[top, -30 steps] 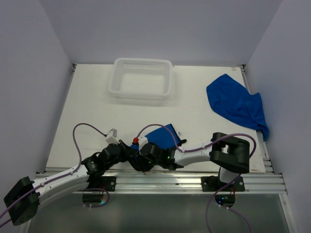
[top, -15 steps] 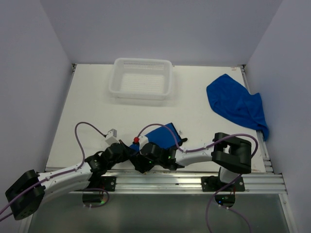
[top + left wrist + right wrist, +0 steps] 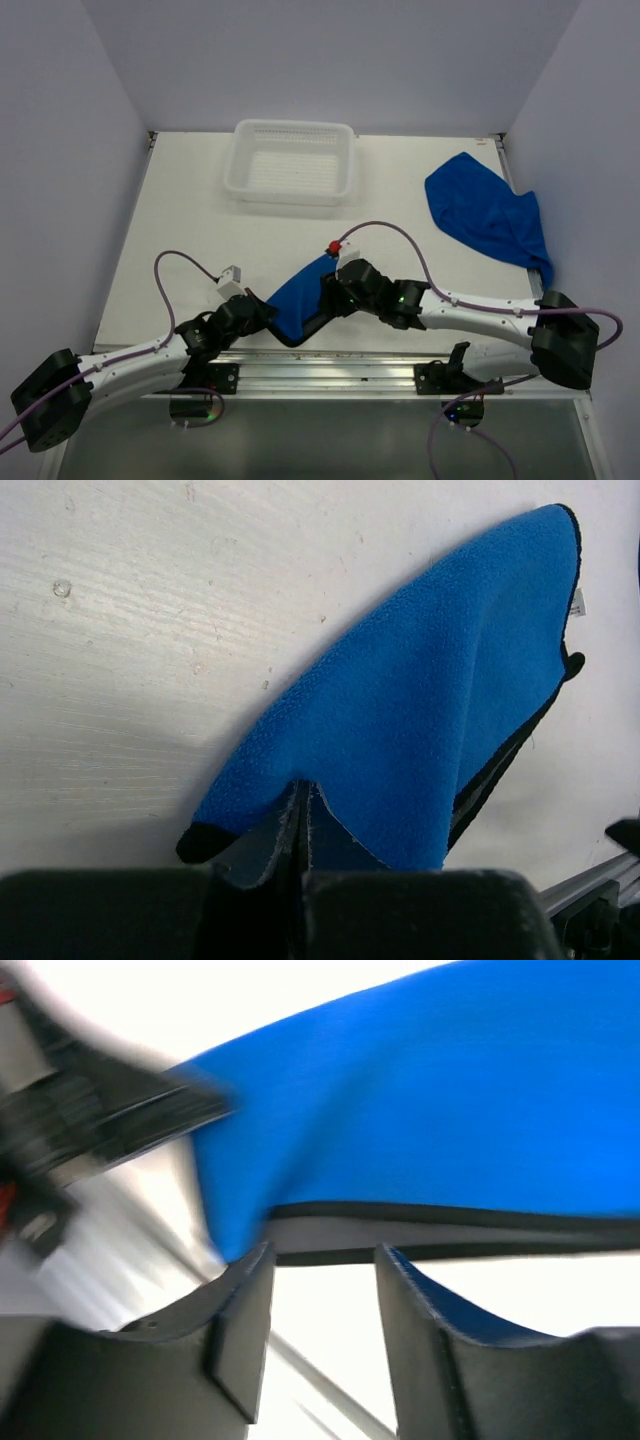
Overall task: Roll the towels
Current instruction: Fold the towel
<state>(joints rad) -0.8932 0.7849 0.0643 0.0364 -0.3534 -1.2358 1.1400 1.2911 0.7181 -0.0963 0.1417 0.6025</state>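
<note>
Blue fleece everywhere, rolling nowhere yet. Pinching one corner of the near towel (image 3: 298, 292) in the left gripper (image 3: 258, 312), jaws clenching hard on the fabric, at about 6 o'clock on the table (image 3: 180, 240). Leaving that towel as a flat folded wedge, fanning out toward 1 o'clock from the pinch, with a dark hem peeking from under its right edge and no coil showing anywhere. Hovering the right gripper (image 3: 322, 1260) just at the towel's 3 o'clock edge, jaws standing apart and grasping nothing, only bare table showing between them. Ignoring the far towel (image 3: 487, 215), lying crumpled at 2 o'clock and reaching the table's right edge, well apart from both arms. Showing the white basket (image 3: 290, 192) at 12 o'clock with no towel inside. Judging progress: neither towel rolling so far; probably needing flattening and coiling of the near one, then fetching, spreading and rolling the second
</note>
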